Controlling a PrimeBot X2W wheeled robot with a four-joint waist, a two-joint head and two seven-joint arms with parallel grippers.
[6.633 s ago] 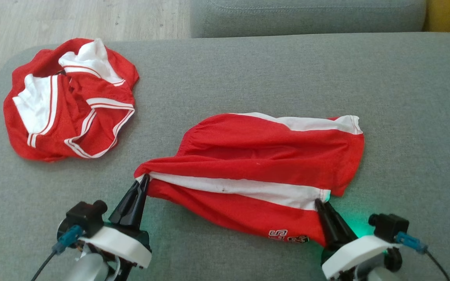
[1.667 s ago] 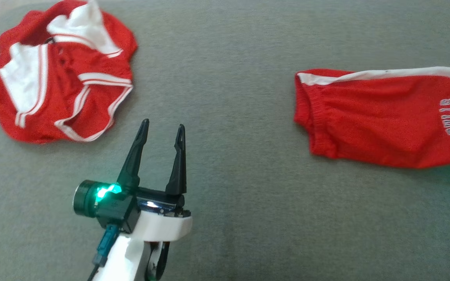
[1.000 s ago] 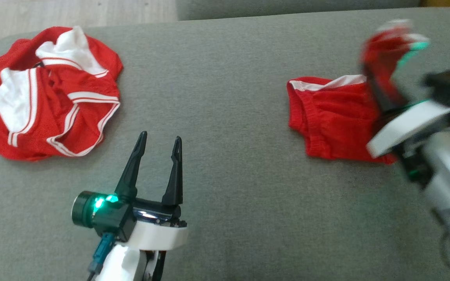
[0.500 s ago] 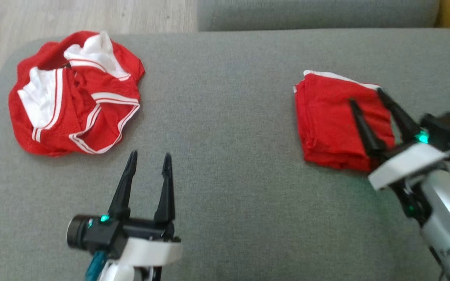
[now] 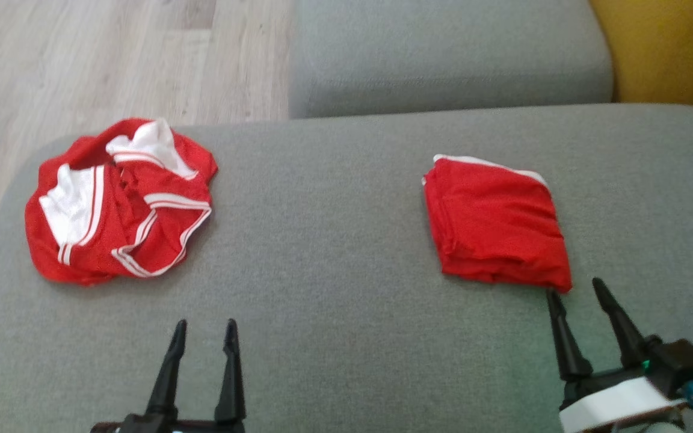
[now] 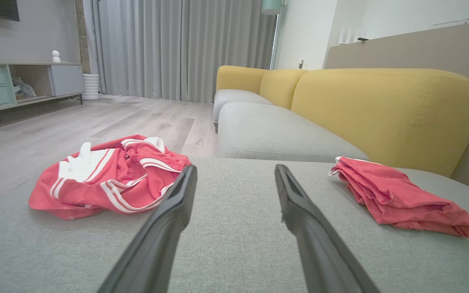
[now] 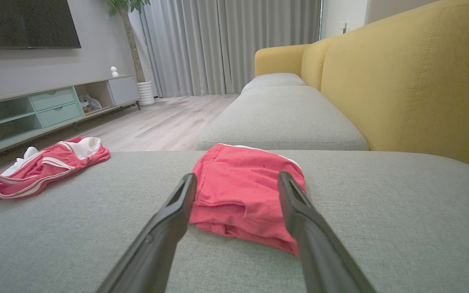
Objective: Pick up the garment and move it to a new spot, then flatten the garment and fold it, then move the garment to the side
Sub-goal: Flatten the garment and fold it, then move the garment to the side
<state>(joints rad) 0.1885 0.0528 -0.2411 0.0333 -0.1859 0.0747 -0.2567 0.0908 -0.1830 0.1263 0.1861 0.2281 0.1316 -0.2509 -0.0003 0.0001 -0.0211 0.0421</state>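
L gripper (image 5: 205, 323) nearest, fingers spread, nothing in it. R gripper (image 5: 574, 287) spread & empty too, tips right by near corner of the folded red cloth (image 5: 497, 225). Further back-left, the garment (image 5: 121, 201) lies crumpled near the grey cushion (image 5: 334, 252) edge, well apart from both.

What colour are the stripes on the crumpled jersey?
White stripes on the red jersey. The head view shows them best.

A yellow-backed grey sofa (image 6: 267, 134) stands on pale wood floor (image 6: 108, 118), grey curtains (image 6: 185, 49) and low cabinet (image 7: 55, 106) beyond.
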